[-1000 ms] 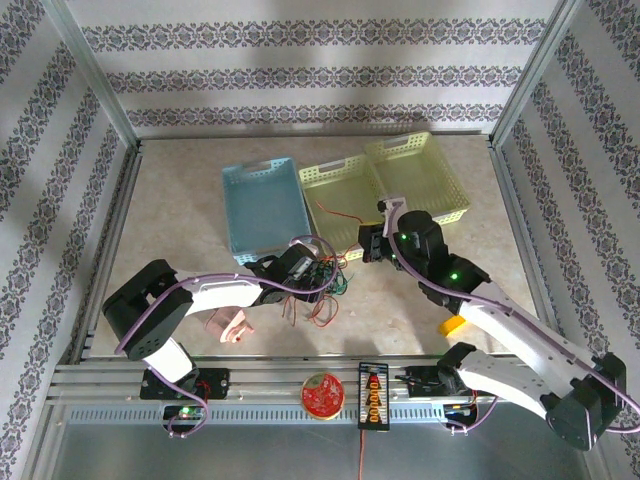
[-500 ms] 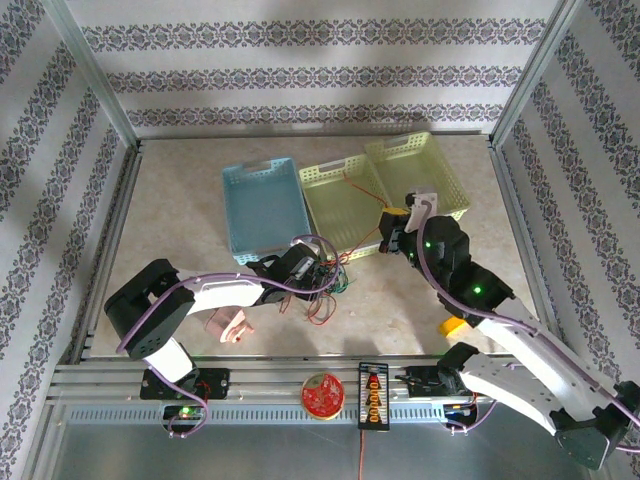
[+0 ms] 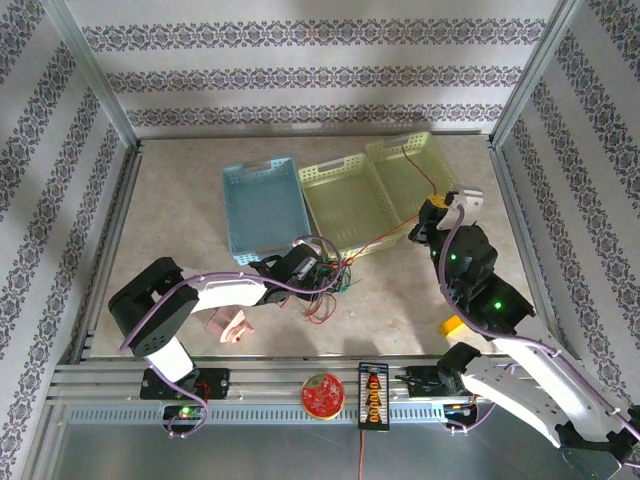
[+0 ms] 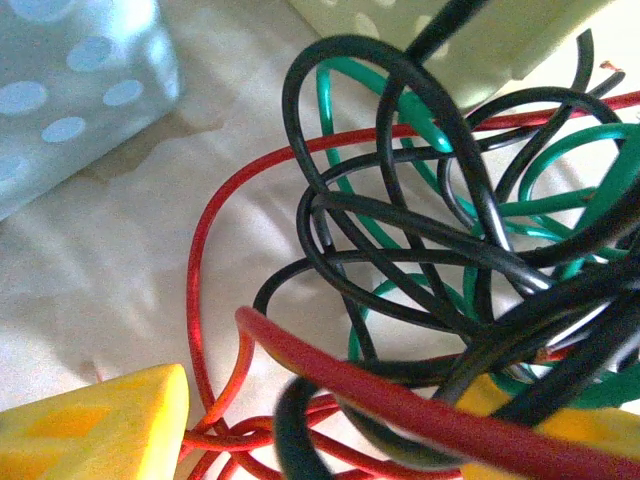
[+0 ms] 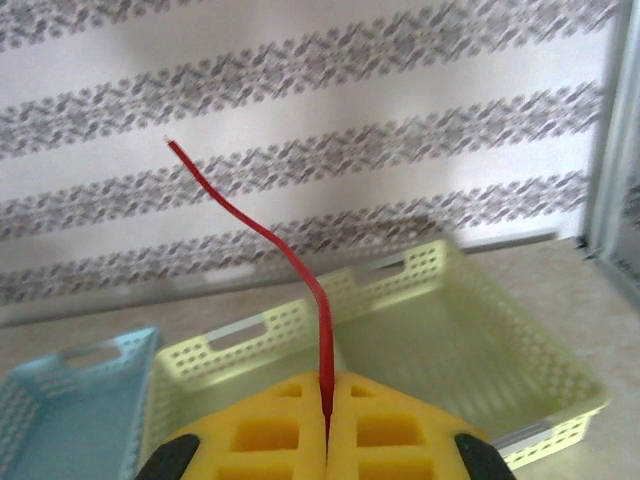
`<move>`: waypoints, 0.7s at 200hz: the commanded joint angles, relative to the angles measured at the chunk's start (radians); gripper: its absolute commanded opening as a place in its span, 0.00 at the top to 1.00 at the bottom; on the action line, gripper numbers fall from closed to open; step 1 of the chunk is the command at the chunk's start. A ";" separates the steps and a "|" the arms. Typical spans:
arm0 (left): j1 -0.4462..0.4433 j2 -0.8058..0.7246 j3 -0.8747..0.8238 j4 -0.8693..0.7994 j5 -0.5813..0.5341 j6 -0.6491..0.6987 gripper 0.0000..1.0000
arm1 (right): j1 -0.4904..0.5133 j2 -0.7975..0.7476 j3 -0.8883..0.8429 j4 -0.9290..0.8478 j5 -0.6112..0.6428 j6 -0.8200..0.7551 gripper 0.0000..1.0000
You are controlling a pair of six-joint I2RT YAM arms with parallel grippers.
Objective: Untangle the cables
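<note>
The right gripper (image 5: pixel 328 398) is pressed together on one red cable (image 5: pixel 322 340), which is held up over the yellow baskets (image 3: pixel 400 175). The other cables (image 4: pixel 430 260) lie tangled on the table (image 3: pixel 180 220) near the blue basket (image 3: pixel 262 205), between the spread jaws of the left gripper (image 4: pixel 330 430).

A beige marbled table (image 3: pixel 180 220) is carrying a blue basket (image 3: pixel 265 215) at upper centre, with two pale yellow baskets (image 3: pixel 345 205) sitting to its right. Cables (image 3: pixel 325 280) are lying tangled at centre, a pink object (image 3: pixel 228 325) lower left, a yellow block (image 3: pixel 451 325) lower right.
</note>
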 commanded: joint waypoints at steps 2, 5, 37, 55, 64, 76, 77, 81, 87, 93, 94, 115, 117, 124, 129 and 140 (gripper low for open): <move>-0.015 0.029 0.006 -0.073 -0.034 0.012 0.31 | -0.034 -0.038 0.057 0.127 0.150 -0.100 0.99; -0.015 0.029 0.006 -0.070 -0.033 0.014 0.31 | -0.037 -0.040 0.060 0.130 0.151 -0.106 0.99; -0.016 0.030 0.004 -0.067 -0.034 0.020 0.31 | -0.089 -0.068 0.076 0.141 0.146 -0.140 0.99; -0.016 0.035 0.008 -0.067 -0.030 0.020 0.31 | -0.112 -0.085 0.079 0.141 0.148 -0.152 0.99; -0.017 0.038 0.011 -0.070 -0.029 0.019 0.31 | -0.122 -0.092 0.079 0.142 0.155 -0.160 0.99; -0.018 0.040 0.012 -0.069 -0.030 0.020 0.31 | -0.135 -0.100 0.082 0.143 0.164 -0.175 0.99; -0.018 0.040 0.012 -0.069 -0.030 0.020 0.31 | -0.137 -0.101 0.082 0.144 0.166 -0.175 0.99; -0.018 0.041 0.013 -0.068 -0.030 0.019 0.30 | -0.140 -0.104 0.084 0.145 0.168 -0.181 0.99; -0.018 0.041 0.013 -0.069 -0.031 0.020 0.30 | -0.149 -0.108 0.085 0.149 0.173 -0.191 0.99; -0.018 0.041 0.011 -0.067 -0.031 0.020 0.30 | -0.158 -0.113 0.086 0.153 0.175 -0.199 0.99; -0.018 0.041 0.011 -0.067 -0.031 0.020 0.30 | -0.160 -0.114 0.087 0.153 0.175 -0.199 0.99; -0.018 0.045 0.010 -0.064 -0.031 0.021 0.30 | -0.199 -0.122 0.101 0.159 0.172 -0.222 0.99; -0.018 0.045 0.010 -0.064 -0.031 0.020 0.30 | -0.203 -0.123 0.104 0.158 0.171 -0.223 0.99; -0.018 0.047 0.010 -0.064 -0.031 0.021 0.29 | -0.216 -0.124 0.109 0.158 0.169 -0.228 0.99; -0.018 0.048 0.010 -0.065 -0.033 0.021 0.29 | -0.224 -0.124 0.113 0.159 0.167 -0.230 0.99; -0.019 0.050 0.010 -0.065 -0.033 0.021 0.29 | -0.242 -0.125 0.120 0.163 0.164 -0.239 1.00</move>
